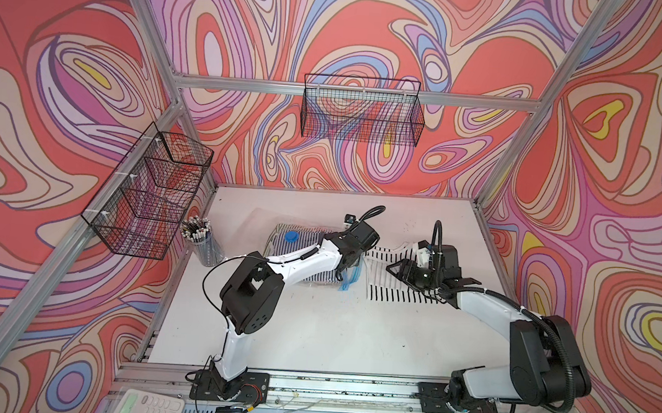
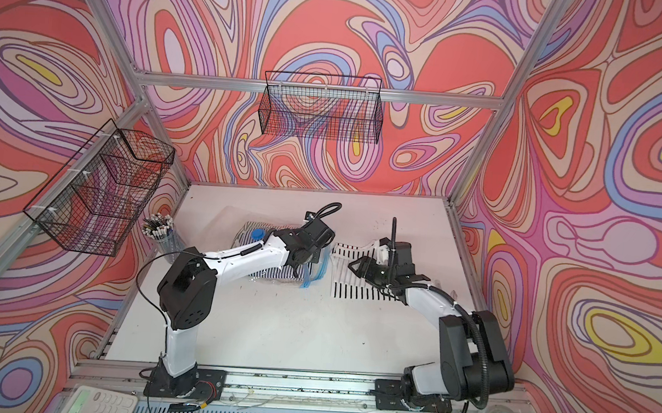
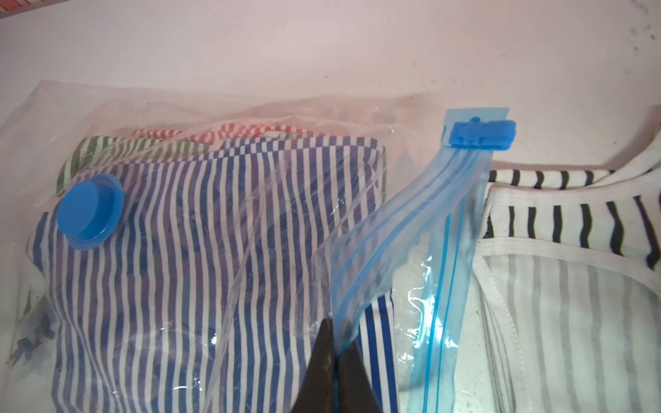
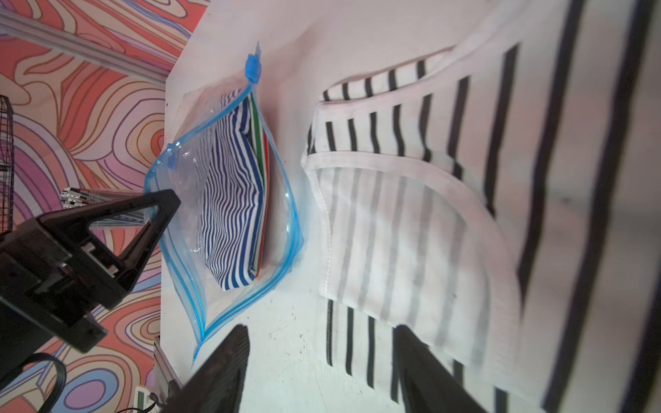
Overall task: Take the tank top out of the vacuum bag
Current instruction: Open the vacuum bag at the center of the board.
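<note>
We see the white table (image 1: 312, 333) with the vacuum bag (image 3: 272, 200) lying mid-table, folded striped clothes (image 3: 179, 286) inside it. The tank top (image 4: 411, 214) (black stripes) lies flat on the table just beside the bag's mouth, outside it. Right gripper (image 4: 322, 343) hangs over the tank top, jaws well apart, gripping nothing. Left gripper (image 3: 334, 343) is pinched tight on the bag's blue zip strip (image 3: 386, 243).

Centre frame, you have the clear plastic vacuum bag (image 2: 276, 279) of striped clothes on the white desk (image 2: 273, 331), left gripper (image 2: 302, 270) at its blue zip edge; the black-striped white tank top (image 2: 355, 291) lies just right, beneath the right gripper (image 2: 355, 269).
</note>
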